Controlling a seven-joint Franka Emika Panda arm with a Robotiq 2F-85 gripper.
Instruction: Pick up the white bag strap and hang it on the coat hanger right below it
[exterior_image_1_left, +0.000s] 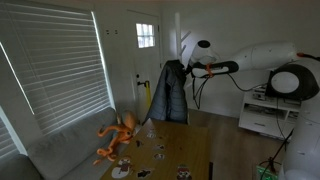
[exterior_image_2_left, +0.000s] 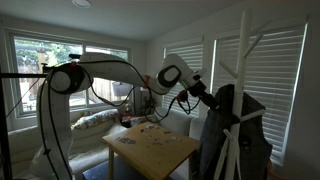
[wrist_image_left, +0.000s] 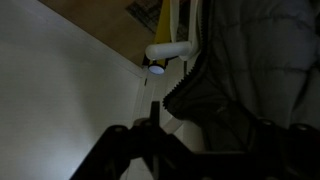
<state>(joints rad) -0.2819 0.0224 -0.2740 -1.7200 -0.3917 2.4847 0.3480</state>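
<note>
A tall slim white coat stand (exterior_image_2_left: 243, 55) with upturned prongs carries a dark blue-black jacket (exterior_image_2_left: 235, 130), which also shows in an exterior view (exterior_image_1_left: 172, 92). Nothing sits at the top of the stand; I cannot tell where the white bag is, and the strap cannot be made out. My gripper (exterior_image_1_left: 191, 68) is level with the upper part of the jacket, close to the stand, and also shows in an exterior view (exterior_image_2_left: 206, 96). In the wrist view a short white peg (wrist_image_left: 170, 50) sticks out beside the jacket (wrist_image_left: 255, 70). The gripper (wrist_image_left: 210, 125) looks open and empty.
A wooden table (exterior_image_2_left: 150, 150) with small items stands before the stand and also shows in an exterior view (exterior_image_1_left: 185, 150). An orange plush toy (exterior_image_1_left: 118, 135) lies on a grey couch. A white drawer unit (exterior_image_1_left: 262, 115) stands by the robot base. Blinds and a door line the walls.
</note>
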